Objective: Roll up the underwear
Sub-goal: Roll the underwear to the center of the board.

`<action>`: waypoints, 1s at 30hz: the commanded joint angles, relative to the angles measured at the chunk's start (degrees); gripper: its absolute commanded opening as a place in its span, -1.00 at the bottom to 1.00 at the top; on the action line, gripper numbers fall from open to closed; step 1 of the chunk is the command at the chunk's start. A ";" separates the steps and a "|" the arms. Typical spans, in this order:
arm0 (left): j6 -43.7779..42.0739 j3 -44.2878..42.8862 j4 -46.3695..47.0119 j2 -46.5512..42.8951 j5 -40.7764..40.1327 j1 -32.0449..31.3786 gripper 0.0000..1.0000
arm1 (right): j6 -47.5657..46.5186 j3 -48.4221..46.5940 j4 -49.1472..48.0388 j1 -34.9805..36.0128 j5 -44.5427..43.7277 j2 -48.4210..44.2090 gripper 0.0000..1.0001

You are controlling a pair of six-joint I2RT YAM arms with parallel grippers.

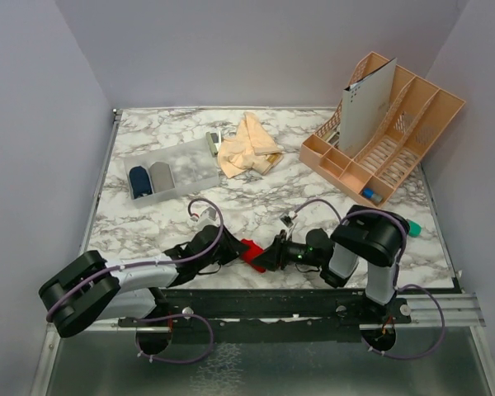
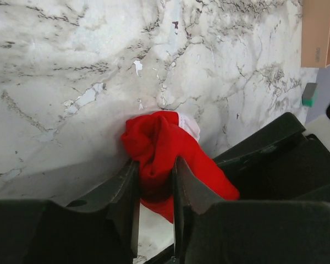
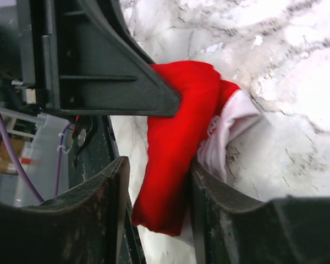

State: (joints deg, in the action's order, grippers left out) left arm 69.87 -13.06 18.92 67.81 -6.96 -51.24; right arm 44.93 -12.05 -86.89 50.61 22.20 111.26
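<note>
The marble table (image 1: 256, 206) is filling the middle of the top view. Both arms are reaching low across its lower edge: the left arm (image 1: 124, 276) is coming in from the lower left and the right arm (image 1: 371, 239) from the lower right. They are meeting at bottom centre.

A beige organizer rack (image 1: 421, 115) is sitting at the upper right, with a white perforated card (image 1: 367, 107) leaning upright in it. A clear tray (image 1: 194, 161) is lying at the upper left, holding a navy roll (image 1: 139, 180) and a grey roll (image 1: 161, 175) side by side. Just right of the tray, a loose heap of peach underwear (image 1: 247, 148) is lying on the marble.

The red underwear (image 1: 251, 249) is lying bunched on the table between the two tools at bottom centre.

- **Left gripper:** In the left wrist view the left gripper (image 2: 155, 165) is pinching the red cloth (image 2: 159, 148), with its fingers (image 2: 129, 192) pressing in on a narrow fold.
- **Right gripper:** In the right wrist view the right gripper (image 3: 159, 165) is standing with its jaws apart on either side of the cloth (image 3: 179, 143), whose white trim is showing on the right. Whether those jaws are squeezing it I cannot tell.

A small teal object (image 1: 414, 226) is resting near the table's right edge.
</note>
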 commanded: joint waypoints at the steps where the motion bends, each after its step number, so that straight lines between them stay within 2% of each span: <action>1: -2.45 -0.39 -12.84 1.27 -3.76 -0.71 -0.58 | -11.36 0.59 17.40 0.11 1.71 -6.03 0.09; 3: -3.54 -1.29 -14.50 0.09 -4.20 -0.70 -0.64 | -18.39 -2.69 30.98 0.14 0.82 -12.79 0.14; 5: -4.42 -2.43 -16.39 -1.03 -4.89 -0.70 -0.64 | -25.31 -8.07 49.45 0.20 -3.12 -19.11 0.15; 7: -5.23 -3.94 -18.49 -1.85 -5.55 -0.70 -0.64 | -31.44 -11.33 59.39 0.25 -7.07 -23.59 0.21; 9: -5.68 -5.00 -20.40 -2.48 -5.78 -0.71 -0.65 | -36.42 -13.36 65.04 0.38 -9.08 -26.79 0.89; 10: -5.70 -5.59 -21.47 -2.63 -5.85 -0.74 -0.65 | -38.45 -14.22 67.25 0.60 -9.74 -27.85 0.96; 14: -5.35 -7.94 -25.94 -1.94 -6.83 -0.70 -0.68 | -44.23 -15.67 70.30 6.65 -16.97 -31.82 0.96; 19: -4.14 -9.85 -29.45 -1.21 -7.38 -0.71 -0.74 | -51.59 -15.65 68.13 17.30 -30.64 -33.70 0.66; 22: -4.12 -10.71 -30.58 -0.97 -7.19 -0.66 -0.75 | -53.65 -16.49 67.50 20.52 -37.00 -32.74 0.59; 27: -3.98 -11.48 -31.26 -0.20 -7.01 -0.61 -0.75 | -57.73 -19.93 68.63 24.46 -40.24 -28.56 0.58; 30: -3.65 -11.90 -31.65 0.19 -6.95 -0.62 -0.75 | -56.58 -21.27 68.45 25.68 -39.99 -25.61 0.48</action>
State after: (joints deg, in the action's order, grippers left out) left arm 66.63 -24.91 -5.76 66.41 -11.44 -51.79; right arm -9.67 -30.96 -19.90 74.63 -13.58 82.30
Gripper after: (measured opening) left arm 0.298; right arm 0.758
